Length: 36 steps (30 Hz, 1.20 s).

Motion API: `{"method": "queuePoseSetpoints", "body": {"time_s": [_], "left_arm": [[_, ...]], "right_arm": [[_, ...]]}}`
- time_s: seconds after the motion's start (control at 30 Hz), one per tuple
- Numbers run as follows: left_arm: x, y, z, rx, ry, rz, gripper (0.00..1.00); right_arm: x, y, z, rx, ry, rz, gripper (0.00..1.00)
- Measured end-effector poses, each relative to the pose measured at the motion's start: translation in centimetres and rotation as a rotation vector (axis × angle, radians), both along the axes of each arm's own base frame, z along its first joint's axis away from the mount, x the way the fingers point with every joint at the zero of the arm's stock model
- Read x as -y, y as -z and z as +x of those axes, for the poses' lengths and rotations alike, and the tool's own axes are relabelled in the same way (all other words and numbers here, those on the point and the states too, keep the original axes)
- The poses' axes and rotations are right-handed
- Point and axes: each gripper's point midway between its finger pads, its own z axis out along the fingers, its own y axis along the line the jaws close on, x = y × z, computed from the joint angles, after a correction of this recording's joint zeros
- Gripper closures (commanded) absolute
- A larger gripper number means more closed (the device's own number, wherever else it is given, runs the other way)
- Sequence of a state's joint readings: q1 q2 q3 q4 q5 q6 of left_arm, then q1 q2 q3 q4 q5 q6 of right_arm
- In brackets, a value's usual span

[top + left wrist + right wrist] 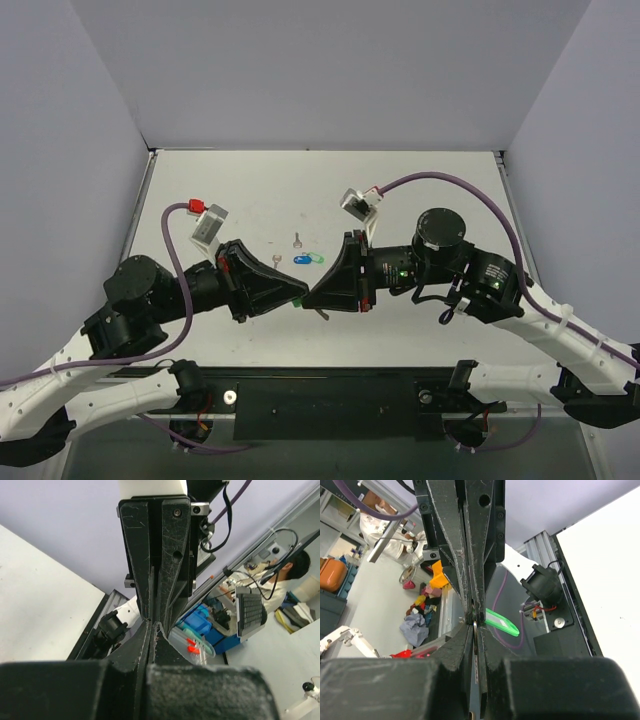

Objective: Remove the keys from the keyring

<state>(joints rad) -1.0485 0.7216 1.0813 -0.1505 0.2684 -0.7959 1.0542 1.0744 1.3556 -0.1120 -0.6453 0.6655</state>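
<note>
Your left gripper (301,295) and right gripper (312,298) meet tip to tip at the centre of the overhead frame, high above the table (430,190). Both are clenched, fingers pressed flat together. The green-headed key (501,622) juts out right at the meeting point; your right gripper pinches it. On the table just above the tips lies the blue-headed key (301,259), with a green piece (318,257) touching its right side. First bare key (276,262) lies just left of it, second bare key (296,239) above it, apart.
</note>
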Motion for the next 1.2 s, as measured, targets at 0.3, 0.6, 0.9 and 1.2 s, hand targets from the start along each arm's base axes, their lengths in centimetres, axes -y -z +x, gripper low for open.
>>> {"method": "queuePoseSetpoints", "body": {"time_s": [0.3, 0.6, 0.9, 1.2], "left_arm": [[0.5, 1.2, -1.2, 0.031, 0.081, 0.099, 1.00], [0.8, 1.4, -1.5, 0.041, 0.114, 0.143, 0.55], [-1.3, 1.0, -1.9, 0.051, 0.061, 0.094, 0.19], [-3.6, 0.0, -0.6, 0.045, -0.077, -0.156, 0.21]], "right_arm": [[0.4, 1.2, -1.0, -0.013, -0.063, -0.067, 1.00], [0.6, 1.5, -1.5, -0.019, -0.084, -0.085, 1.00], [0.2, 0.7, -0.5, 0.006, -0.036, -0.054, 1.00], [0.0, 0.1, -0.2, 0.020, -0.019, -0.026, 1.00]]}}
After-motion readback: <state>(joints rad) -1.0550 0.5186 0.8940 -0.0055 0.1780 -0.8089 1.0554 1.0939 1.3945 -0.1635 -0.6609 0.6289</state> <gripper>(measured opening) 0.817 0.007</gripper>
